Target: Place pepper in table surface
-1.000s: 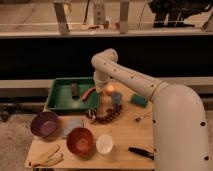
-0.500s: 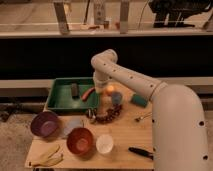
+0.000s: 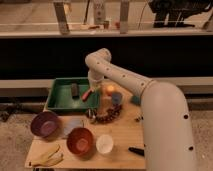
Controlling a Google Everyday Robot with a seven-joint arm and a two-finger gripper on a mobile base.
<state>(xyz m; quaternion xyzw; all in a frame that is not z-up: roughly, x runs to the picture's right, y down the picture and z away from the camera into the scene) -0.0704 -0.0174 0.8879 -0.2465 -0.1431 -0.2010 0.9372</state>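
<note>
The pepper [image 3: 87, 94] is a small red-orange curved piece, tilted, at the right rim of the green tray [image 3: 62, 100]. My gripper [image 3: 92, 88] hangs at the end of the white arm, straight down onto the pepper's upper end. The pepper is not held but resting at the rim. The light wooden table surface [image 3: 122, 132] spreads out below and to the right of the tray.
A dark block [image 3: 75, 89] lies in the tray. Right of the gripper are a round orange fruit [image 3: 109, 90], a blue cup [image 3: 116, 98] and a dark beaded string [image 3: 107, 116]. In front are a purple bowl [image 3: 45, 123], a brown bowl [image 3: 81, 140], a white cup [image 3: 104, 143] and a banana [image 3: 47, 157].
</note>
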